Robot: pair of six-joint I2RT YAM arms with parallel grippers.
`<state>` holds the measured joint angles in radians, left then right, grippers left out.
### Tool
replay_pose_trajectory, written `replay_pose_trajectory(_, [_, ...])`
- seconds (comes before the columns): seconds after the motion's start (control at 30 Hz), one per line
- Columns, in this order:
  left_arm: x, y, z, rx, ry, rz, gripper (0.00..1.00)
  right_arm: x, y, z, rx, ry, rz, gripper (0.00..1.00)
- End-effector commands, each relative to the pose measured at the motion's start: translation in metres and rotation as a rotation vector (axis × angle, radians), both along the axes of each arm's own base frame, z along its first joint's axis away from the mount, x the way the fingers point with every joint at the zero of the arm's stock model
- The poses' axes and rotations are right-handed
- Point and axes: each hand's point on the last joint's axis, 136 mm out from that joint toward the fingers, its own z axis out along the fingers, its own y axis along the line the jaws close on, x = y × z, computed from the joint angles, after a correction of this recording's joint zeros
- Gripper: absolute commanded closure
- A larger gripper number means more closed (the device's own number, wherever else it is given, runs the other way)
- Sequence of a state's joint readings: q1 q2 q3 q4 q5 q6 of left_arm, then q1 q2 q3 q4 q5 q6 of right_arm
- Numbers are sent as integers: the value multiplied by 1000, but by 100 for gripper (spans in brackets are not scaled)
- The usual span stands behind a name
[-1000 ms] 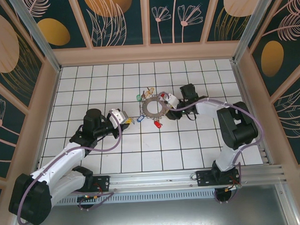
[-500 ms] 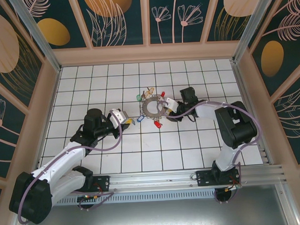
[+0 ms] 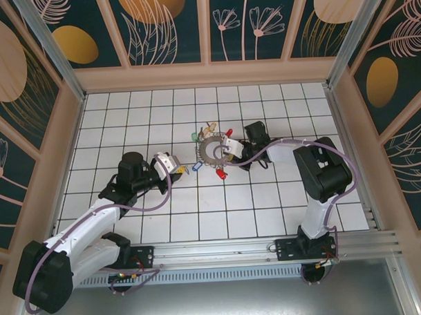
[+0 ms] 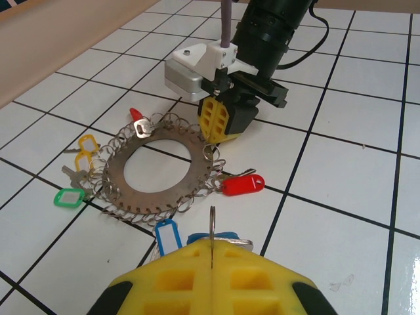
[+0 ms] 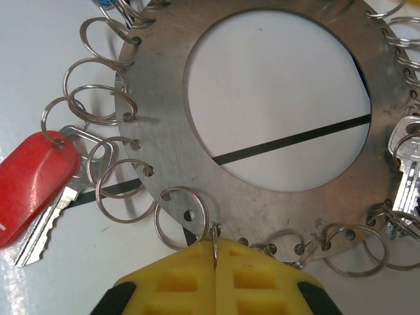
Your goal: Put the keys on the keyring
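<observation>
The keyring (image 3: 205,156) is a flat grey toothed ring lying mid-table, with many small split rings round its rim. Its plate (image 5: 164,118) lies flat under the right wrist. My right gripper (image 3: 230,151) (image 5: 215,252) is at the ring's right edge, shut on one split ring (image 5: 214,237) hanging from the rim. My left gripper (image 3: 177,165) (image 4: 212,246) is just left of the ring, shut on an upright split ring (image 4: 212,226) with a blue key (image 4: 226,237) under it. A red key (image 4: 243,184) (image 5: 29,184) is hooked on the rim.
Green (image 4: 69,197), yellow (image 4: 87,141) and a second red tag (image 4: 136,115) lie round the keyring's far side, and a blue-framed tag (image 4: 167,235) lies close to my left fingers. A bare silver key (image 5: 407,164) hangs at the rim. Wooden walls (image 3: 207,74) enclose the tiled floor.
My right gripper has slid left onto the keyring's right edge and now pinches a split ring there. The left arm has stayed where it was.
</observation>
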<state>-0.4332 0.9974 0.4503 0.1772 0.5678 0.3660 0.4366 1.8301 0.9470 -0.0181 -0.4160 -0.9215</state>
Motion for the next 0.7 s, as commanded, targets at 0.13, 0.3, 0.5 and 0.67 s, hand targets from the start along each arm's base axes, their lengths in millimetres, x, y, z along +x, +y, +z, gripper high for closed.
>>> replay_pose_trajectory(0.13, [-1,-3,2,2,-18,-22,100,-3,6,14,54,-28,20,100])
replay_pose_trajectory(0.3, [-1,-3,2,1,-17,-25,100,1,-3,13,35,-58,-48,81])
replay_pose_trajectory(0.5, [-1,-3,3,-1,-17,-25,100,-11,-5,39,88,-125,-31,69])
replay_pose_trajectory(0.67, [-1,-3,3,-2,-18,-21,100,-33,11,50,97,-175,65,73])
